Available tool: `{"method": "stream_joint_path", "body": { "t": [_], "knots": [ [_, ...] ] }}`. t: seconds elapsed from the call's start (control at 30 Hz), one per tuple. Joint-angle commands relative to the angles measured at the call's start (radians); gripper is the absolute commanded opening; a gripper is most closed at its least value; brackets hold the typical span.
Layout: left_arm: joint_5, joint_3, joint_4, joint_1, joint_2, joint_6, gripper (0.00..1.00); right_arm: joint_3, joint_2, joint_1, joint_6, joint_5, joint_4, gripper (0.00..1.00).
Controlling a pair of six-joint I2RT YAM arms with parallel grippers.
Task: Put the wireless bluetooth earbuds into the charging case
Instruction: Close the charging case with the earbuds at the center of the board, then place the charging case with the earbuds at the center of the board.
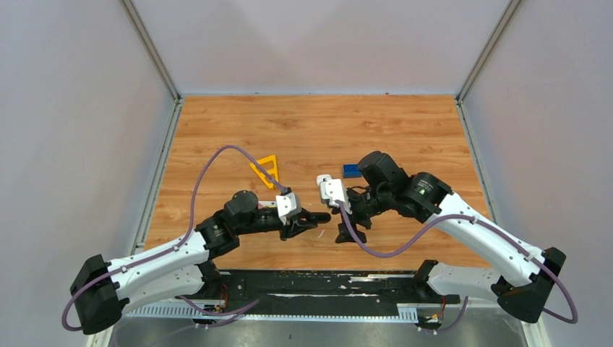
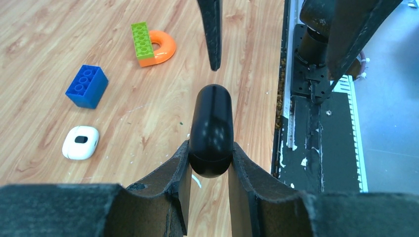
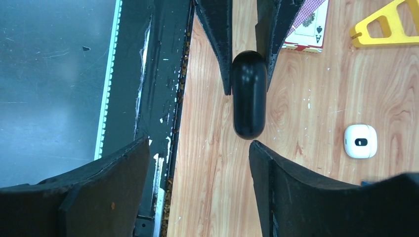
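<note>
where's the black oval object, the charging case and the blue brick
black oval object [image 2: 211,129]: left wrist view, middle of its glossy top
charging case [image 2: 79,150]: left wrist view, white shell below its dark spot
blue brick [image 2: 88,80]: left wrist view, studded top face

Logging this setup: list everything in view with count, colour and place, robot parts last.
case: one, white, on the table near the blue brick
earbuds: none seen
pebble: one, black, clamped in the left hand
blue brick: one, blue, beside the case
green brick: one, green, touching the ring
ring: one, orange, by the green brick
triangle: one, yellow, mid-table
card: one, ace of spades, beside the triangle
table: one, wood
left hand: shut on the pebble
right hand: open, at the pebble's free end
</note>
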Motion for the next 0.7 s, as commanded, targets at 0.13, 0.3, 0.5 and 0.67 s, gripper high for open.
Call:
{"method": "stream_joint_path", "body": {
  "t": [0.13,0.3,0.5,0.67],
  "knots": [
    [0.010,-0.003,0.085,-0.002,0.050,-0.102,0.00,-0.035,-0.072,-0.117,0.054,0.080,0.045,0.73],
    [-0.037,0.035,0.056,-0.002,0.087,-0.269,0.00,0.005,-0.107,-0.297,0.182,0.074,0.049,0.80],
    [-0.285,0.132,-0.091,-0.002,0.126,-0.462,0.01,0.015,-0.091,-0.578,0.267,0.073,0.004,0.85],
    [-0.362,0.177,-0.142,-0.001,0.234,-0.566,0.03,-0.067,-0.078,-0.690,0.238,0.056,0.023,0.89]
  ]
}}
